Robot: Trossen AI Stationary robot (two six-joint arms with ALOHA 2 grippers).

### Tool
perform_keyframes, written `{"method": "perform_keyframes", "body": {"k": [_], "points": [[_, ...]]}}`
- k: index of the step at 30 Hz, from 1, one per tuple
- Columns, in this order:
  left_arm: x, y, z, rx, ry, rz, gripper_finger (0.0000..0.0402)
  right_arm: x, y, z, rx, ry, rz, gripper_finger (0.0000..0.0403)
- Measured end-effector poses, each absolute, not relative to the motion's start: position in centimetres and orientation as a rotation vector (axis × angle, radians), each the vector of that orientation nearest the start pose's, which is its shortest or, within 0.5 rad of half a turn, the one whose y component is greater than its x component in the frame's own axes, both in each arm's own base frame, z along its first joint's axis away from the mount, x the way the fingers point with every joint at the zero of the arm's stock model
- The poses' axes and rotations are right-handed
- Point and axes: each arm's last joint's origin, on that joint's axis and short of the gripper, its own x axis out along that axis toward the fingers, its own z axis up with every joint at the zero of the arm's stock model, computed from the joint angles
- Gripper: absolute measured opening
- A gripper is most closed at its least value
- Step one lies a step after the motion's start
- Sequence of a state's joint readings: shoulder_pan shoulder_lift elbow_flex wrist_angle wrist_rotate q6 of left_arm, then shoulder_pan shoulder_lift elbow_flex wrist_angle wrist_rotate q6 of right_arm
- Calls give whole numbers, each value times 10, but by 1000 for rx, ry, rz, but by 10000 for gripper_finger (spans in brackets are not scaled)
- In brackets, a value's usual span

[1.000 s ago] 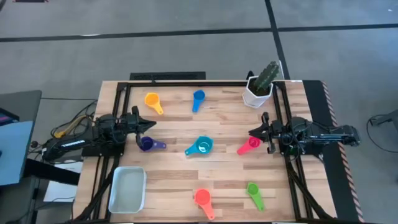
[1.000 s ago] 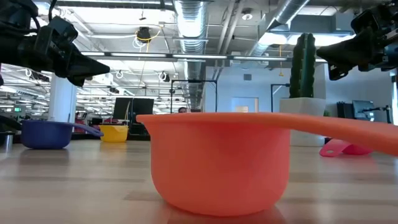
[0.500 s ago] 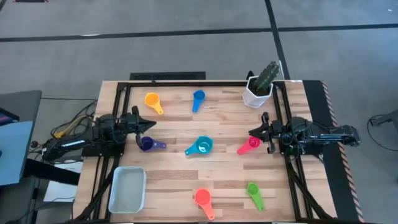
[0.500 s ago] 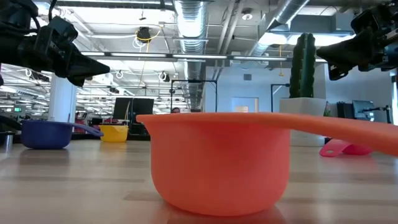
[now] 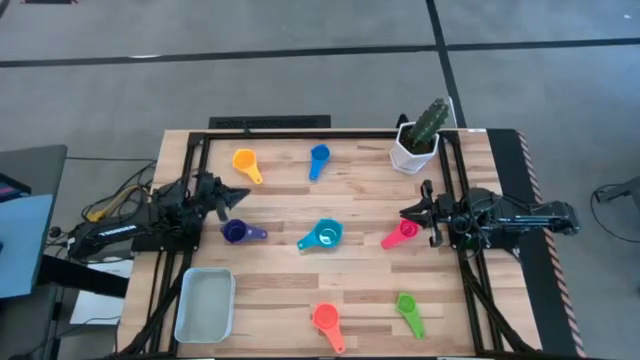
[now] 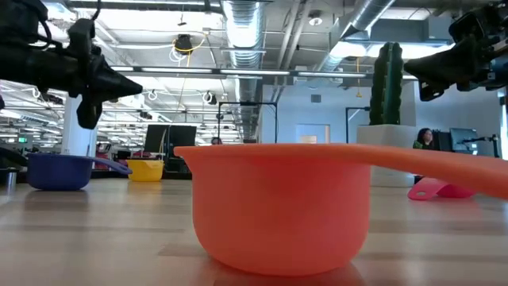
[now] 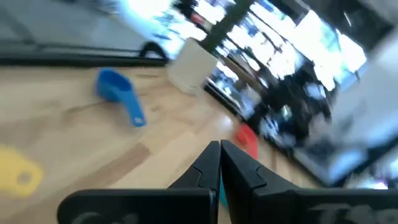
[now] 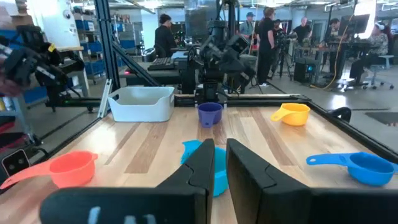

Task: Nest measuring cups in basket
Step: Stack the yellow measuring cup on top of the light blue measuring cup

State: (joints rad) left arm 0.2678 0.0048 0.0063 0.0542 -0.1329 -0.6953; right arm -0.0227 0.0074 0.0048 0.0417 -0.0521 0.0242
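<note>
With its fingers pressed together and empty, the left gripper (image 5: 238,193) should be opened before being lowered over the purple cup (image 5: 236,232) just nearer it.

Left gripper (image 5: 240,194) now rotated, slightly back.

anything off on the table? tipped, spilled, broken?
Nothing stands out. Six cups lie apart and upright; only the pink cup seems tipped onto its side by the right gripper. The basket sits empty, and the cactus pot stands straight.
</note>
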Motion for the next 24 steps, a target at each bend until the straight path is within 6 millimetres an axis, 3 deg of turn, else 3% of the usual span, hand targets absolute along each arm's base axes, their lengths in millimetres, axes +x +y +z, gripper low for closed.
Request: {"method": "perform_keyframes", "body": {"k": [5, 9, 18, 24], "points": [[91, 31, 177, -906, -331, 383, 0, 97, -2, 178, 195, -141, -1, 67], [91, 31, 179, -965, -359, 366, 0, 95, -6, 185, 360, -234, -115, 67], [93, 32, 191, -953, -333, 383, 0, 93, -13, 188, 757, -379, -313, 67], [98, 33, 195, -993, -296, 391, 0, 92, -14, 195, 846, -457, -297, 67]]}}
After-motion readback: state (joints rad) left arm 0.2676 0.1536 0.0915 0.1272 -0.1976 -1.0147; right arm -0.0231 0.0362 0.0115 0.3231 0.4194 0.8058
